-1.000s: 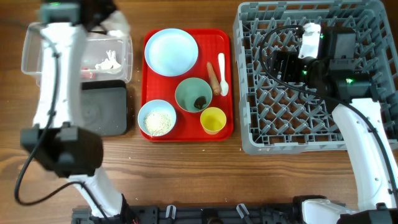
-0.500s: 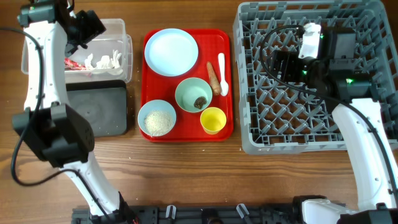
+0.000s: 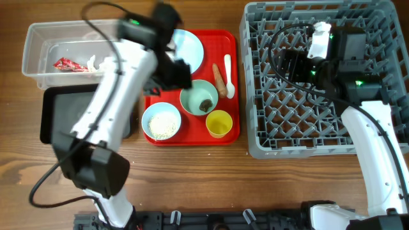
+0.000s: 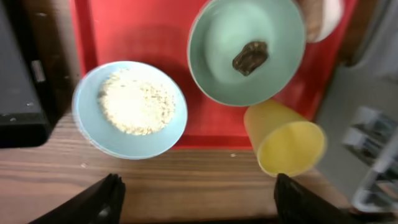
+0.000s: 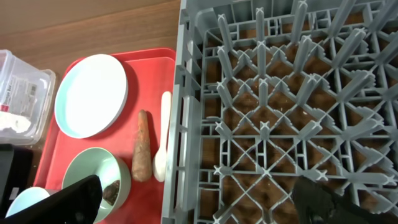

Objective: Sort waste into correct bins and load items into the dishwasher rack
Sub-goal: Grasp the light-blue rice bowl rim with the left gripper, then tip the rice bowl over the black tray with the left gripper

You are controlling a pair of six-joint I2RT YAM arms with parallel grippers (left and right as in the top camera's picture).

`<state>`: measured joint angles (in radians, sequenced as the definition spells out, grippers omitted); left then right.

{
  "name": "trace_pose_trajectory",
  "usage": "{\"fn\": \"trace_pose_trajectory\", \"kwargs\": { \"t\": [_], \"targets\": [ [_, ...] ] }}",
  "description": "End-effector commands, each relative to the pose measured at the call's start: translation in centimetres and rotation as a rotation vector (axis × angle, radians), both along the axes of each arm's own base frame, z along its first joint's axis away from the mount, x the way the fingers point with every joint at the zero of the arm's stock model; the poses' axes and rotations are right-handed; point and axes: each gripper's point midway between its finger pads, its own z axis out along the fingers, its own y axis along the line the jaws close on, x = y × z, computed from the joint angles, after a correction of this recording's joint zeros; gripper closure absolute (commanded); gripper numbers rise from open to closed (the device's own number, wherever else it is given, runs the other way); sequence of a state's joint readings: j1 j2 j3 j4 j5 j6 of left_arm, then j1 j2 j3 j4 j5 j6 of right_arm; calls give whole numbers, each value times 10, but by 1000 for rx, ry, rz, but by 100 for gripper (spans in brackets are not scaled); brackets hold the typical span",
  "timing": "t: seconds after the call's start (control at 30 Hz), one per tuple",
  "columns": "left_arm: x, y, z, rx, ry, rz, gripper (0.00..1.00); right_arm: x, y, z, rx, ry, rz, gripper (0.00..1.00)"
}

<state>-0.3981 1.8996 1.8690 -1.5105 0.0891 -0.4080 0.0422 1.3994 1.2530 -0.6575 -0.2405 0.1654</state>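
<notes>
Rice grains [image 4: 137, 102] are heaped in the light blue bowl [image 3: 145, 120] at the near left corner of the red tray [image 3: 192, 142], with the yellow cup [image 3: 219, 123] just beside it on the right. The left gripper [image 4: 199, 199] is held above these two, its jaws spread wide with nothing between them. Farther back, the dark brown lump [image 3: 206, 105] is seen inside the pale green bowl [image 3: 192, 94], and the carrot-like stick [image 3: 219, 78] and white spoon [image 3: 229, 75] are laid side by side to its right. Beyond them, the pale blue plate [image 3: 192, 48] is partly hidden by the left arm [image 3: 121, 83]. On the worktop [image 3: 192, 179] left of the red tray, the black tray [image 3: 61, 118] is set nearer and the clear tub [image 3: 32, 51] beyond it, with the red wrapper [image 3: 66, 64] and tissue [image 3: 92, 62] inside the tub. The right gripper [image 5: 202, 199] is poised over the grey rack [image 3: 287, 134], jaws released and empty.
</notes>
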Motion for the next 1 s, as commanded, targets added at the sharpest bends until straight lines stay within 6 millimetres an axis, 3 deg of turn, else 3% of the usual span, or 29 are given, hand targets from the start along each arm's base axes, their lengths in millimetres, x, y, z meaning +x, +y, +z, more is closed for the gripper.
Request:
{"fn": "trace_pose_trajectory", "kwargs": {
  "t": [0.0,0.07,0.13,0.37,0.53,0.57,0.63,0.7,0.83,0.93,0.97],
  "targets": [
    [-15,-5,-48,104,35,38,35,2,4,6,32,-6,1,0],
    [-17,-11,-79,101,28,31,46,2,4,6,32,-4,1,0],
    [-21,-11,-97,103,30,23,50,1,4,5,32,1,1,0],
    [-29,-9,-129,93,30,-79,55,0,4,4,31,7,1,0],
    [-37,-5,-146,99,40,-85,91,0,4,3,31,9,1,0],
    [-37,-5,-146,98,39,-84,96,0,4,3,31,9,1,0],
    [-37,-5,-146,98,40,-84,96,0,4,3,32,9,1,0],
    [-35,-10,-137,72,47,-80,96,0,4,3,32,10,1,0],
    [-15,-13,-74,-3,26,-30,96,-1,4,3,32,13,1,0],
    [0,6,-27,-74,-26,24,96,-1,4,3,31,12,1,0],
    [4,22,-17,-106,-40,65,96,-1,4,3,31,11,1,0]
  ]
}}
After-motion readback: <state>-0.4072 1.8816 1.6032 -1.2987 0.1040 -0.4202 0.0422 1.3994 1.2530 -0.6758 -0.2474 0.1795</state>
